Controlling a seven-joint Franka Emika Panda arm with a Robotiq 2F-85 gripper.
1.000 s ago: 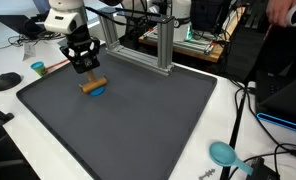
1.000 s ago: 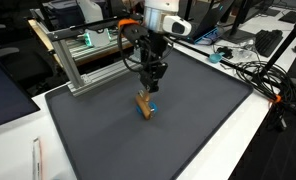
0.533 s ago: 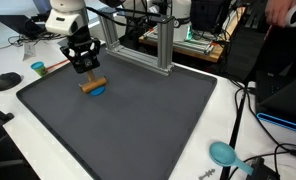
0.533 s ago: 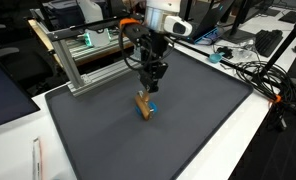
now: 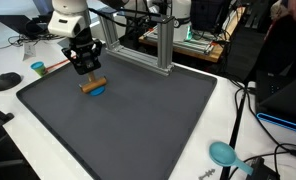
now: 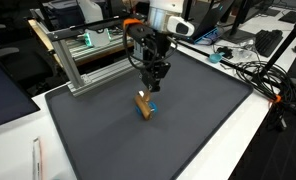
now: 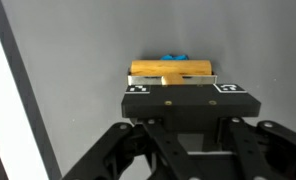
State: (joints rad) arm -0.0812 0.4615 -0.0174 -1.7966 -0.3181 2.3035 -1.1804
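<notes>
Jaws hidden (wrist view) above wooden roller (image 7: 171,69)

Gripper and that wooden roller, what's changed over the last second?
The gripper has not risen, and holds the wooden roller by its handle; in the wrist view the roller lies beyond its fingertips. The roller has stayed put on the blue piece on the dark mat.

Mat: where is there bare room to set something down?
Most of the dark mat is bare, from the wooden roller toward the teal scoop. It is crowded under the gripper, where the roller lies on a blue piece, and beside the metal frame.
</notes>
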